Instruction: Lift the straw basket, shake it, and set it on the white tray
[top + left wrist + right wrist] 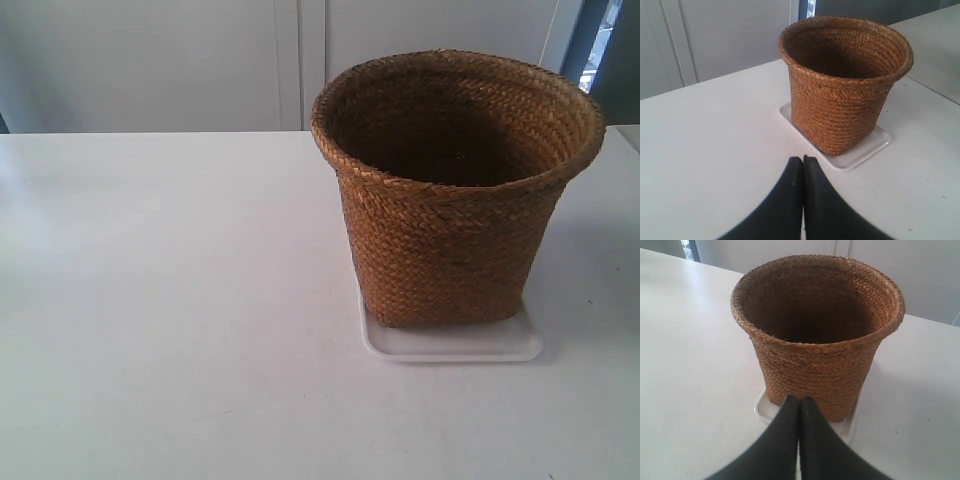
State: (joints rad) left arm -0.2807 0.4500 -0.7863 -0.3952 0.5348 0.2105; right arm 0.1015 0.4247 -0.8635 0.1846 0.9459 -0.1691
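The brown woven straw basket (455, 190) stands upright on the white tray (452, 343) at the right of the exterior view; its inside looks empty. The same basket (842, 80) and tray (860, 152) show in the left wrist view, beyond my left gripper (802, 158), which is shut and apart from both. In the right wrist view my right gripper (799, 398) is shut too, its tips in front of the basket (817, 330) and over the tray (767, 407); whether they touch is unclear. No arm appears in the exterior view.
A white table (170, 300) carries the tray. White cabinet doors (290, 60) stand behind it. A second white surface (935, 45) lies beyond a seam in the left wrist view.
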